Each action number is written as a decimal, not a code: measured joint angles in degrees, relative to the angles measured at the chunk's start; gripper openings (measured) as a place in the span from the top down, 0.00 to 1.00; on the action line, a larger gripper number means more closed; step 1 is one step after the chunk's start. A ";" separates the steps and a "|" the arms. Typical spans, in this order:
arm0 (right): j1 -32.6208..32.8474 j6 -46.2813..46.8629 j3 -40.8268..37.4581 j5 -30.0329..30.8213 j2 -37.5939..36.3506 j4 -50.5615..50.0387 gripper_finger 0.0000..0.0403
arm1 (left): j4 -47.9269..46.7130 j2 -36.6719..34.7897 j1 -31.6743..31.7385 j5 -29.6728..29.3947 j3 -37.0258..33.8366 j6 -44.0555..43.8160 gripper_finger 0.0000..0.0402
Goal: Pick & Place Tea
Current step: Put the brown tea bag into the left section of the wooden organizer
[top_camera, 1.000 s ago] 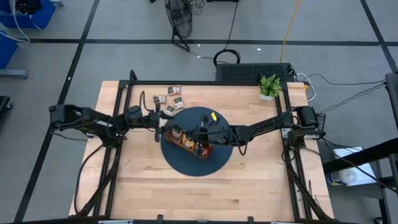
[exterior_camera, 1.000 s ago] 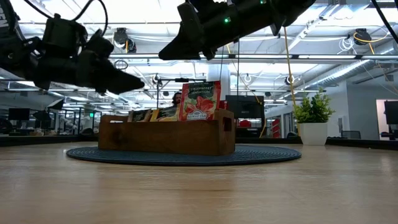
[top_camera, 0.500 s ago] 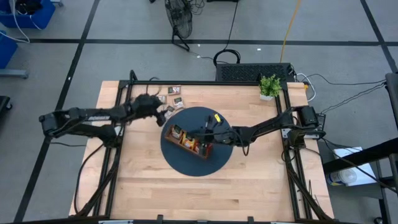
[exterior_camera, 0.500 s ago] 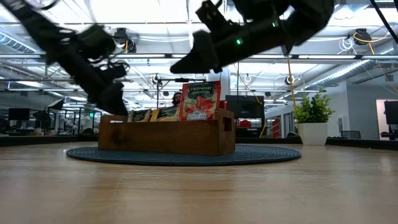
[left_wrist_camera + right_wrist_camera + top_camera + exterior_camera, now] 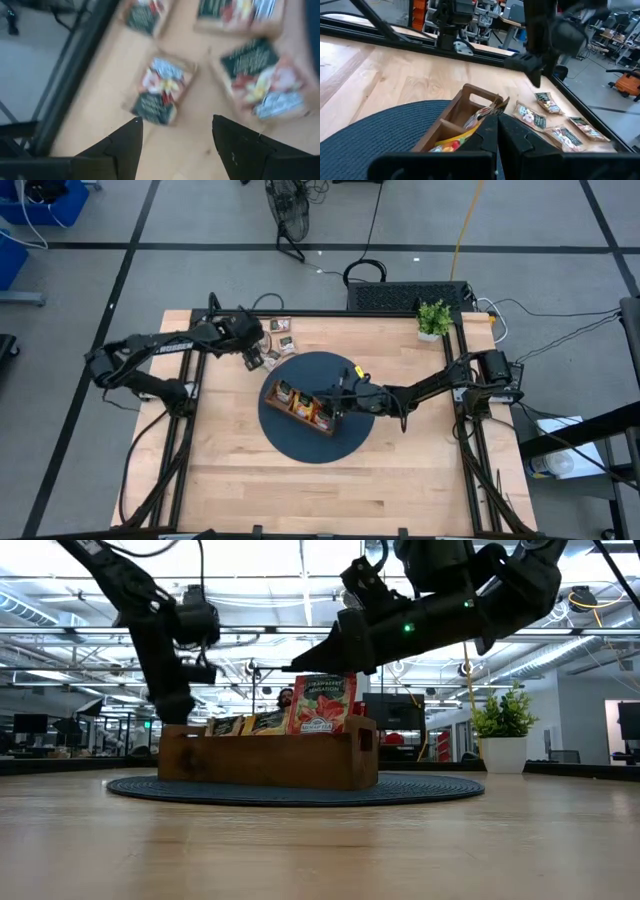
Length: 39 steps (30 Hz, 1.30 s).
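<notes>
So the left gripper [image 5: 252, 352] is hanging over the loose tea sachets [image 5: 277, 337] at the far left of the table, fingers [image 5: 125, 142] spread wide with nothing between them, and one dark brown-and-white sachet [image 5: 162, 90] sits right in line with the gap. Looks to me like the reach-for-the-next-sachet step, pick not yet made. Just right of that pile is the round dark mat [image 5: 352, 435] with the wooden tray [image 5: 262, 762] on it, already holding some tea, including a red sachet [image 5: 321, 703] standing upright at its right end. The right gripper [image 5: 336, 392] hovers over that end of the tray, fingers pressed together and empty as far as I can see in its wrist view. Next move, I'd guess, is the left arm dropping straight down and pinching that sachet by its edges; they're flat on the wood, so it'll need to get low. Small potted plant [image 5: 433, 318] sits far right, out of the way.
</notes>
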 joint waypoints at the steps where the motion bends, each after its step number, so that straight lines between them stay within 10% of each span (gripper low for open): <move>1: 0.10 -0.11 -0.09 -0.06 0.00 0.00 1.00 | -0.82 1.07 0.02 -0.02 0.00 0.00 0.40; 18: 0.74 -0.15 -0.20 -0.15 0.02 0.00 1.00 | 6.19 13.93 2.03 -9.42 -0.06 9.26 0.40; 30: 0.74 -0.24 -0.20 -0.15 0.02 -0.02 1.00 | 7.05 13.91 4.27 -1.97 0.07 11.46 0.41; 39: 0.74 0.15 -0.20 -0.16 0.04 -0.04 1.00 | 6.57 14.00 6.47 1.30 -0.05 8.58 0.82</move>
